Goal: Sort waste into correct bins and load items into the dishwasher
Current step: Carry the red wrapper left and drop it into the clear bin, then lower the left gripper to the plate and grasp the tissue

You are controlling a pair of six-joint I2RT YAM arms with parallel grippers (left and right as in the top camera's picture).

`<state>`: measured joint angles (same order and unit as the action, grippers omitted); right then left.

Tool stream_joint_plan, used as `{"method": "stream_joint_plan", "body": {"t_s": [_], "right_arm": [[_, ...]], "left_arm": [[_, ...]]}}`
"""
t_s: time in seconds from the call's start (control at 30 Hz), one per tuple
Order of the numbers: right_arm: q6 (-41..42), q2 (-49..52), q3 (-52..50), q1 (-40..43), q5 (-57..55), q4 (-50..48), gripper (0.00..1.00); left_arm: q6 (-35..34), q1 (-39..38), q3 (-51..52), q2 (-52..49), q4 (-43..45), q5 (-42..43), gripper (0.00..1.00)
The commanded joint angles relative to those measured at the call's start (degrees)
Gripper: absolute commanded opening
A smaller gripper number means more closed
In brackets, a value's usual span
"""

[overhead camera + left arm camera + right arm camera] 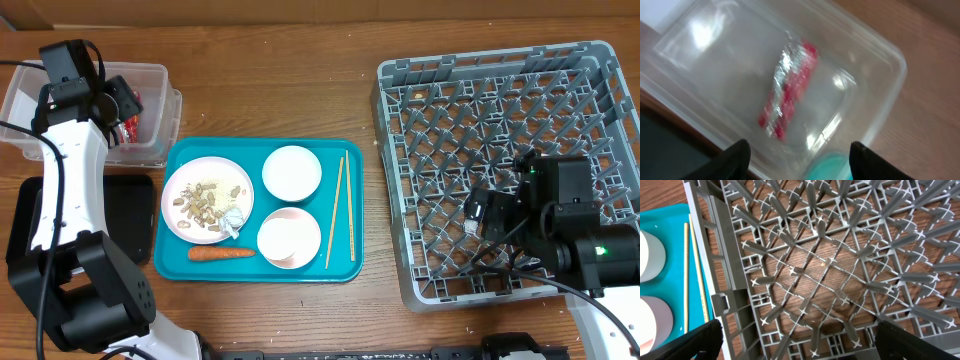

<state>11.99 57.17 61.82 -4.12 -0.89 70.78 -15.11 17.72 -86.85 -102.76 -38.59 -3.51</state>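
The red-and-silver wrapper (788, 87) lies inside the clear tub (880, 65); in the overhead view it shows red (128, 127) beside my left gripper (118, 100). That gripper (800, 160) is open and empty above the tub (150, 72). The white plate (176, 180) holds beige scraps (205, 200). The carrot (220, 253), white bowl (291, 172), pinkish bowl (289, 238) and chopsticks (340, 210) lie on the teal tray. My right gripper (480, 215) is open and empty over the grey rack (400, 80), whose pegs fill the right wrist view (815, 270).
The black tray (130, 215) lies left of the teal tray (350, 268), partly under my left arm. A small whitish object (232, 218) sits on the plate's lower right; I cannot tell what it is. The chopsticks (695, 270) lie near the rack's left wall.
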Motion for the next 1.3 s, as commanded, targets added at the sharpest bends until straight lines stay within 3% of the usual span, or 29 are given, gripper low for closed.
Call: {"method": "stream_joint_plan", "body": {"t_s": [0.0, 0.1, 0.23, 0.37, 0.7, 0.87, 1.07, 1.27], "right_arm": [[0.04, -0.13, 1.64, 0.09, -0.52, -0.09, 1.00], [0.04, -0.13, 1.64, 0.07, -0.52, 0.28, 1.00], [0.04, -0.13, 1.64, 0.09, -0.52, 0.87, 1.00], [0.04, -0.13, 1.64, 0.09, -0.52, 1.46, 1.00], [0.04, -0.13, 1.64, 0.07, -0.52, 2.21, 1.00], [0.04, -0.13, 1.64, 0.09, -0.52, 2.19, 1.00], [0.04, -0.13, 1.64, 0.09, -0.52, 2.21, 1.00], [0.04, -0.13, 1.64, 0.07, -0.52, 2.29, 1.00]], "left_arm": [[-0.35, -0.57, -0.76, 3.23, -6.43, 14.84, 0.64], [-0.20, -2.49, -0.63, 3.45, -20.02, 22.97, 0.65], [2.71, -6.58, 0.87, 3.43, -32.59, 19.74, 0.71], [3.30, -11.19, 3.96, 3.43, -37.46, 13.81, 0.73], [2.60, -18.64, 18.01, 3.43, -30.75, 11.61, 0.73], [2.25, -18.97, 20.52, 3.43, -28.44, 10.19, 0.52], [1.75, -18.97, 20.81, 3.43, -27.91, 6.82, 0.50], [1.53, -18.99, 21.94, 3.43, -26.84, 6.95, 0.31]]}}
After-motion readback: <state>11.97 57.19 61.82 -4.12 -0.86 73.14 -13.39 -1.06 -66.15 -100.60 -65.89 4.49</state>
